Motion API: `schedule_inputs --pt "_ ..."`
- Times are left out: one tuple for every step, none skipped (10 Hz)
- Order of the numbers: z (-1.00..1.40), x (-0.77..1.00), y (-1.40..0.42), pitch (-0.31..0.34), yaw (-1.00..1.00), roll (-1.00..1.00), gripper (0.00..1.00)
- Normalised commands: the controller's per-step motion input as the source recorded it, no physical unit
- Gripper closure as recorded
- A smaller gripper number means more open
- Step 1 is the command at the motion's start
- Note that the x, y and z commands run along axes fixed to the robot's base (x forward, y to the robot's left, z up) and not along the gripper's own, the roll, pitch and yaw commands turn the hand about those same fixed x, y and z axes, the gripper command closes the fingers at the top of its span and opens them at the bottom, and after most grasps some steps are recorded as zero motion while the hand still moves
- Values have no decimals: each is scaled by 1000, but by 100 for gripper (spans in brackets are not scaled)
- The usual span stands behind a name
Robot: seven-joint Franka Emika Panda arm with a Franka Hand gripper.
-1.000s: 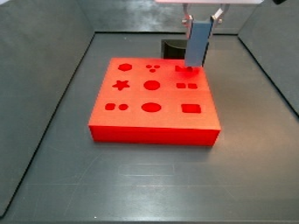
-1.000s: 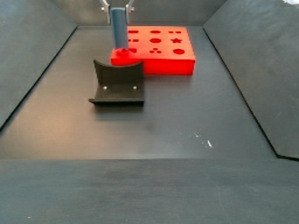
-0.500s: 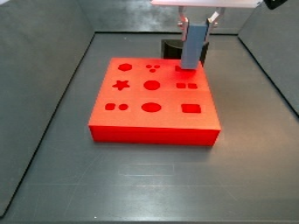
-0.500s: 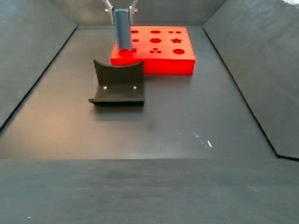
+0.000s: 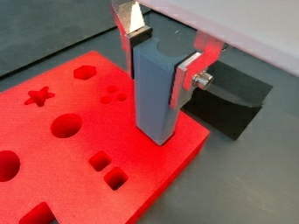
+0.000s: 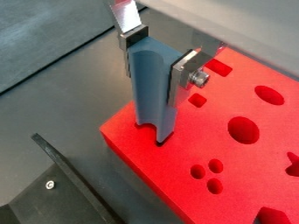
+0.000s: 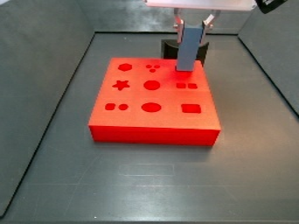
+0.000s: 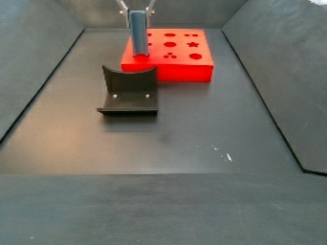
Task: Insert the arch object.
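My gripper [image 5: 162, 66] is shut on a tall blue-grey piece [image 5: 155, 98] with an arched notch in its lower end [image 6: 158, 131]; I take this for the arch object. It hangs upright with its lower end at or just above the red board [image 5: 70, 166], near the board's edge by the fixture. Both side views show the gripper [image 7: 190, 29] [image 8: 136, 19] and the piece [image 7: 187, 51] [image 8: 136, 40] over that end of the board [image 7: 152, 118] [image 8: 189, 69]. The board has several shaped holes. No small dark block shows.
The dark L-shaped fixture [image 8: 128, 91] stands on the grey floor right beside the board; it also shows behind the piece in a side view [image 7: 173, 45] and in both wrist views [image 5: 228, 101] [image 6: 59, 188]. Sloping grey walls [image 7: 47, 105] ring the floor.
The gripper with the blue-grey piece has shifted a little inward over the board, away from the board's edge. Its grip has not changed.
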Motion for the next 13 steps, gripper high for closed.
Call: schedule_inputs --pt "-209 11 0 -24 31 0 100" --pt "-257 9 0 -41 29 0 100" --pt "-289 3 3 -44 26 0 100" --pt "-354 0 0 -71 31 0 100" --pt "-526 0 0 -114 17 0 100" --pt "-589 0 0 -107 20 1 100" --pt "-543 -14 0 -103 23 19 100" --pt "-529 -74 0 -96 11 43 100" --pt "-514 -194 0 -91 0 73 100" --pt "-417 -309 0 -99 0 53 100" --pt "-286 -197 0 -103 0 13 100" --pt "-191 -74 0 -67 0 0 100" --pt "0 0 0 0 0 0 100"
